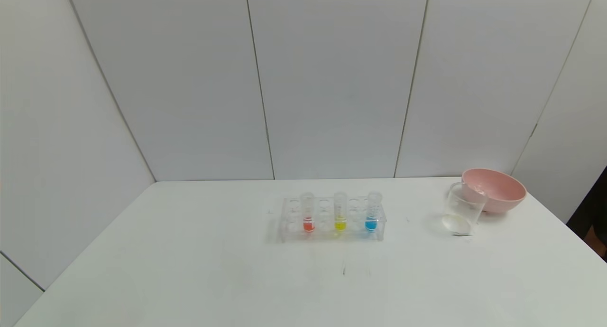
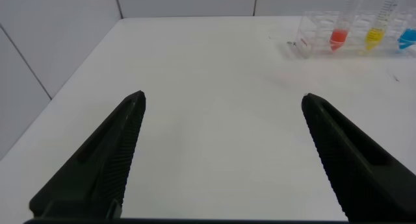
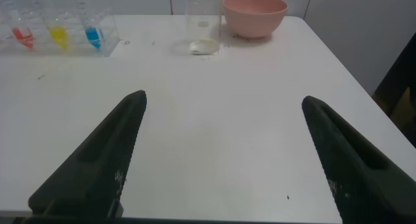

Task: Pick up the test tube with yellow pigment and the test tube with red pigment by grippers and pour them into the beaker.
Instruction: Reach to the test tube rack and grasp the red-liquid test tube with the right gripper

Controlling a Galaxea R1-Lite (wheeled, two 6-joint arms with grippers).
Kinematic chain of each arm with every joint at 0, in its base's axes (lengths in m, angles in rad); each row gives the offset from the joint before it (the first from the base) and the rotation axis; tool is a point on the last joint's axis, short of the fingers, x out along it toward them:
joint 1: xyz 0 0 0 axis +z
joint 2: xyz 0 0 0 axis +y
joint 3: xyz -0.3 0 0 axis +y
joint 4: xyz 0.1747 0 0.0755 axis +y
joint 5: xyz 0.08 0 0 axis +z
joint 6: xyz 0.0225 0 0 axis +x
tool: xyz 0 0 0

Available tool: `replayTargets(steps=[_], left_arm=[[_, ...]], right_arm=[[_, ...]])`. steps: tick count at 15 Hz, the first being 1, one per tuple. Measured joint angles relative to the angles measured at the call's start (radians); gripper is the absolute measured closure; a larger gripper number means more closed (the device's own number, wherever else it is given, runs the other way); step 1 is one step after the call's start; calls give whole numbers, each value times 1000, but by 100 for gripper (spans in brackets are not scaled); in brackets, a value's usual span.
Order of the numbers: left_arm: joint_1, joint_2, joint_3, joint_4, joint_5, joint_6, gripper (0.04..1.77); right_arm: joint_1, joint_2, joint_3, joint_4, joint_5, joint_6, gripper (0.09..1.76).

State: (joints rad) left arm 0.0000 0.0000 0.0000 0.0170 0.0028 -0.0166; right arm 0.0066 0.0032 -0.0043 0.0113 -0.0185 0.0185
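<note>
Set upright in a clear rack (image 1: 332, 220) near the middle of the white counter (image 1: 189, 270): the test tube with red pigment (image 1: 308, 213) toward the robot's left, the test tube with yellow pigment (image 1: 339, 212) in the middle, a tube with blue liquid (image 1: 373, 211) toward the right, with vacant rack holes between them

Standing well apart from the rack, off to the robot's right: the beaker (image 1: 464, 208), upright on the counter, just in front of and partly overlapping a pink bowl (image 1: 495, 189) near the back right corner

Absent from the head view: both arms

Left tool (image 2: 223, 104): released, fingers spread wide, nothing between them, poised low over bare counter on the robot's left side, well short of the rack; red, yellow and blue tubes visible far off in its wrist view

Right tool (image 3: 224, 104): likewise released, fingers spread wide and gripping nothing, poised over bare counter on the robot's right side, well apart from beaker and bowl, both seen farther off beyond the fingertips, with the rack off to one side

No contact between either tool and any tube, the rack or the beaker

Backdrop: pale grey wall panels (image 1: 332, 80) behind the counter
</note>
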Motion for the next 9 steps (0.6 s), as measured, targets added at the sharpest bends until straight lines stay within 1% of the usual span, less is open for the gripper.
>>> replayTargets(steps=[9], left_arm=[[0, 0, 0, 0, 0, 0, 9]], right_arm=[[-3, 0, -2, 3, 0, 0, 14]])
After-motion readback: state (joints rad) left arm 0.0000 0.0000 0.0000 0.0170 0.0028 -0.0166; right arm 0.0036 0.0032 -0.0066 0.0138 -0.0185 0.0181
